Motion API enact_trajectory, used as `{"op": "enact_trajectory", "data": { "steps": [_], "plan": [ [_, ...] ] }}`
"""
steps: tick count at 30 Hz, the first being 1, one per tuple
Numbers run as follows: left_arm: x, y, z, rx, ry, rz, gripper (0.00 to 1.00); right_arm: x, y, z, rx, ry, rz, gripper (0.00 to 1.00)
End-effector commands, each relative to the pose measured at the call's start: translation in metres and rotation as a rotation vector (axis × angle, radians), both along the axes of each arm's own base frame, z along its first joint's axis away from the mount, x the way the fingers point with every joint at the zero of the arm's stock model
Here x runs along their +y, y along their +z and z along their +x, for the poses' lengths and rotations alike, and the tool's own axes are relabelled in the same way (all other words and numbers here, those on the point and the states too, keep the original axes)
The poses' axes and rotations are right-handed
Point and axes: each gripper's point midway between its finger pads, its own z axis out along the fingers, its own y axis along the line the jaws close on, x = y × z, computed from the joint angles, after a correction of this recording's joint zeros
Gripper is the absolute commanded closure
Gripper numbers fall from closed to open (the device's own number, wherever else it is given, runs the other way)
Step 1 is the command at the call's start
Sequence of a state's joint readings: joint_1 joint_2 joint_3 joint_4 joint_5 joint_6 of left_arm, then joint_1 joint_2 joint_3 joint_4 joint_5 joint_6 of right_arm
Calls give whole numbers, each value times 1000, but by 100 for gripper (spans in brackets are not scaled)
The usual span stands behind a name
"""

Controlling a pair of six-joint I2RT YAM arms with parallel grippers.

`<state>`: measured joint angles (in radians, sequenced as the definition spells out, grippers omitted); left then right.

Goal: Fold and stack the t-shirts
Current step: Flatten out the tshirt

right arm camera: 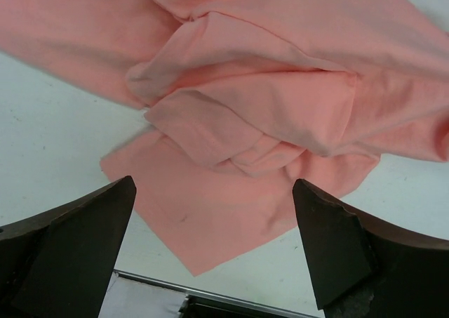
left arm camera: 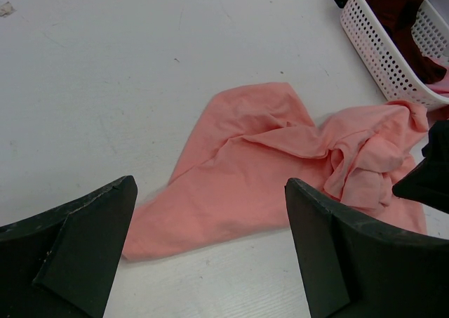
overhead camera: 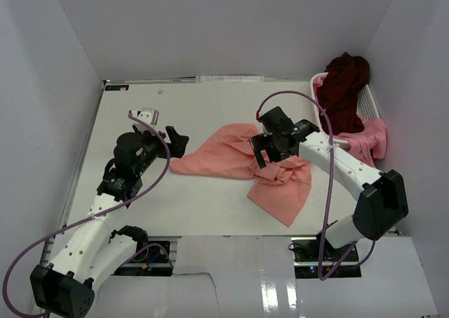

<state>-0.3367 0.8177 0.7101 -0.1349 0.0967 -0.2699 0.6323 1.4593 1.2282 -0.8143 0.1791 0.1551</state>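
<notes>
The salmon-pink t-shirt (overhead camera: 231, 160) lies crumpled on the white table (overhead camera: 140, 121), bunched in its middle. My right gripper (overhead camera: 263, 158) hovers open just above that bunch; in the right wrist view the shirt (right arm camera: 266, 107) fills the frame beyond the open gripper (right arm camera: 214, 191). My left gripper (overhead camera: 177, 142) is open and empty just left of the shirt's left corner; its wrist view shows the shirt (left arm camera: 266, 163) ahead of the open gripper (left arm camera: 210, 191). The dark maroon t-shirt (overhead camera: 344, 79) is heaped in the basket. The brighter pink t-shirt (overhead camera: 370, 139) hangs over the basket's near end.
The white slatted basket (overhead camera: 368, 102) stands at the back right against the wall, also seen in the left wrist view (left arm camera: 379, 51). White walls enclose the table on three sides. A sheet of paper (overhead camera: 231, 78) lies at the far edge.
</notes>
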Motion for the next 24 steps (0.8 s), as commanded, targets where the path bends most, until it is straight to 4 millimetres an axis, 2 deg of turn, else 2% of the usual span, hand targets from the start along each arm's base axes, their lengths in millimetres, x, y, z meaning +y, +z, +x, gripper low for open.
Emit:
{"op": "enact_trajectory", "data": {
  "steps": [1, 8, 10, 19, 24],
  "plan": [
    [-2, 10, 0, -23, -10, -2, 3, -3, -4, 2, -24, 13, -82, 0],
    [-1, 9, 1, -21, -8, 1, 3, 22, -37, -11, -3, 60, -162, 0],
    [-1, 9, 1, -21, -7, 1, 3, 29, -44, -13, 9, 68, -170, 5],
    [-2, 9, 1, -20, -10, 3, 3, 41, -52, -4, -19, -33, -223, 24],
    [-2, 9, 1, -20, -10, 3, 3, 47, -52, 3, -54, -83, -234, 31]
  ]
}}
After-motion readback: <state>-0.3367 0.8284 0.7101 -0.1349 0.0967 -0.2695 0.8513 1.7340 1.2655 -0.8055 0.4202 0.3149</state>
